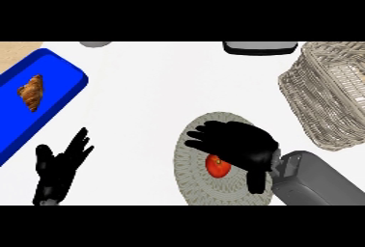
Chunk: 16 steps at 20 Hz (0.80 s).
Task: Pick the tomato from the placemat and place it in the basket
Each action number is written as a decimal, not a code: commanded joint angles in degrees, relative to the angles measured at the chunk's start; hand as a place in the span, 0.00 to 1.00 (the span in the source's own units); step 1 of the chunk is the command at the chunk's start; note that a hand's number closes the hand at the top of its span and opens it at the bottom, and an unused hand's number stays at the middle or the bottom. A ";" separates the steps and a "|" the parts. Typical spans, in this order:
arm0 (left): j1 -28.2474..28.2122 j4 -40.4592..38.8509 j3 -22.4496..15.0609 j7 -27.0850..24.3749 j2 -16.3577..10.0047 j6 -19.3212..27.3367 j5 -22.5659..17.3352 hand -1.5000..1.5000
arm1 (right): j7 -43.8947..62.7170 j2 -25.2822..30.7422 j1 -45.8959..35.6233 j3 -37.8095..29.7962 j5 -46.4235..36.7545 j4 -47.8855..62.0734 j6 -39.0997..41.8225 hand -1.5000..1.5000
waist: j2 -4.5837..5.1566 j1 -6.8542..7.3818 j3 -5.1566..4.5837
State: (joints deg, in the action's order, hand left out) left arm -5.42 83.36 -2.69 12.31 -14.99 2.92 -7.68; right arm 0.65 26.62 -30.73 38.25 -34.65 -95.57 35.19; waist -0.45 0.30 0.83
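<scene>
A red tomato lies on a round woven grey placemat at the lower middle of the head view. My right hand hovers over the tomato with its fingers spread and slightly bent, the thumb reaching down at the tomato's right side; it covers the tomato's upper right part and is not closed round it. A wicker basket stands at the right, beyond the placemat. My left hand rests open at the lower left, fingers up.
A blue tray with a croissant on it lies at the left. A light grey object with a dark rim sits at the top edge, and a grey round object at the top left.
</scene>
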 commanded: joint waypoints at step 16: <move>-1.56 -4.49 0.95 2.33 0.27 -2.12 1.06 0.50 | -4.14 -4.49 1.30 2.31 -12.10 9.85 -1.80 0.00 | 0.49 -0.20 -0.84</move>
State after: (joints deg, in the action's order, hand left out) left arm -5.38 83.95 -1.69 13.55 -14.67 2.04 -6.85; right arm -2.57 21.75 -29.39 41.87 -46.11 -85.82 32.18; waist -0.45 0.29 0.75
